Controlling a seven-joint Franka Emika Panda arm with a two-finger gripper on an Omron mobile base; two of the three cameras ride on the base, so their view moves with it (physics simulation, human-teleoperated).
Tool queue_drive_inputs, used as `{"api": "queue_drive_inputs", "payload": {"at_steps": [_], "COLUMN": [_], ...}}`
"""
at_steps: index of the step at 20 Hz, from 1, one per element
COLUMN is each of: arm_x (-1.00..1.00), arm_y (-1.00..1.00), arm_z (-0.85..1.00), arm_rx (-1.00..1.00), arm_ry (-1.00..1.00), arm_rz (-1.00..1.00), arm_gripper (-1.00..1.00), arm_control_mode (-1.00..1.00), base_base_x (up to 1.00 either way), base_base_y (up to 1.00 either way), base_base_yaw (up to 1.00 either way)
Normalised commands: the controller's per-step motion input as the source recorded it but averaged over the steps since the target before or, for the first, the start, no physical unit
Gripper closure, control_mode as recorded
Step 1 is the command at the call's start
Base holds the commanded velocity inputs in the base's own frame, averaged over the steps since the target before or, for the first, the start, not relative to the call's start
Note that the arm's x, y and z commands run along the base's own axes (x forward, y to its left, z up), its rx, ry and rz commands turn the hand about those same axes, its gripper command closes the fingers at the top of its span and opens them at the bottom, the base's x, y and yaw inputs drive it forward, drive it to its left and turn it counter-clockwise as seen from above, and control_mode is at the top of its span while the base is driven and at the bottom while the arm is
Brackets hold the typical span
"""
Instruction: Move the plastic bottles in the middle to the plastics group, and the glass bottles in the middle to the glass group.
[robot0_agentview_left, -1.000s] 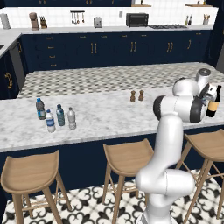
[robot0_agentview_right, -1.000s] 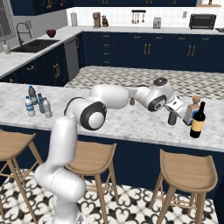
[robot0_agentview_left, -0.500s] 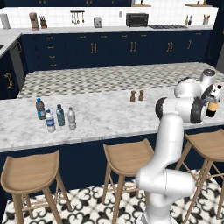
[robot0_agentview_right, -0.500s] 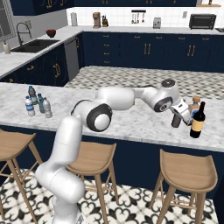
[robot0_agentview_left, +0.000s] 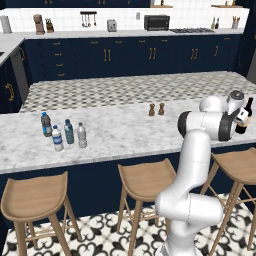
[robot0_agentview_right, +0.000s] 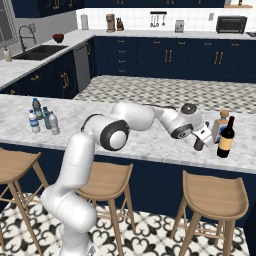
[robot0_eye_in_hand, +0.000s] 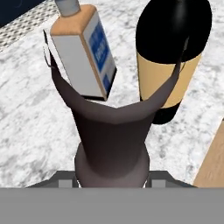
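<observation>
At the right end of the marble counter (robot0_agentview_right: 150, 145), a dark brown bottle (robot0_eye_in_hand: 111, 140) sat pinched between the fingers (robot0_eye_in_hand: 52, 70) of the gripper (robot0_agentview_right: 202, 142), which closed around its body. It was held next to the glass group: a square clear bottle (robot0_eye_in_hand: 85, 50) with a cork stopper and blue label, and a taller black wine bottle (robot0_agentview_right: 226, 138) with a pale label. From the hand view, the brown bottle stood in front of both, with counter visible around it. Whether its base touched the counter could not be told.

Far to the left, four small water bottles (robot0_agentview_left: 62, 132) stood clustered together, well apart from the arm. Two tiny brown shakers (robot0_agentview_left: 156, 109) stood mid-counter.

By the look of it, the glass bottle was being placed. The next move called for lowering it beside the wine bottle without knocking either neighbour, then opening the fingers and lifting clear.
</observation>
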Motion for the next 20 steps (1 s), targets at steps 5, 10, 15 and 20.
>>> {"api": "queue_drive_inputs", "payload": {"at_steps": [5,10,15,20], "arm_x": [0.00,0.11,0.17,0.07], "arm_y": [-0.01,0.00,0.00,0.00], "arm_z": [0.03,0.04,-0.08,-0.12], "arm_rx": [-0.08,-0.03,0.00,0.00], "arm_ry": [0.00,0.10,0.08,0.08], "arm_rz": [-0.04,-0.02,0.00,0.00], "arm_gripper": [1.00,1.00,1.00,1.00], "arm_control_mode": [-1.00,-1.00,-1.00,-1.00], "base_base_x": [0.00,0.00,0.00,0.00], "base_base_y": [0.00,0.00,0.00,0.00], "base_base_yaw": [0.00,0.00,0.00,0.00]}}
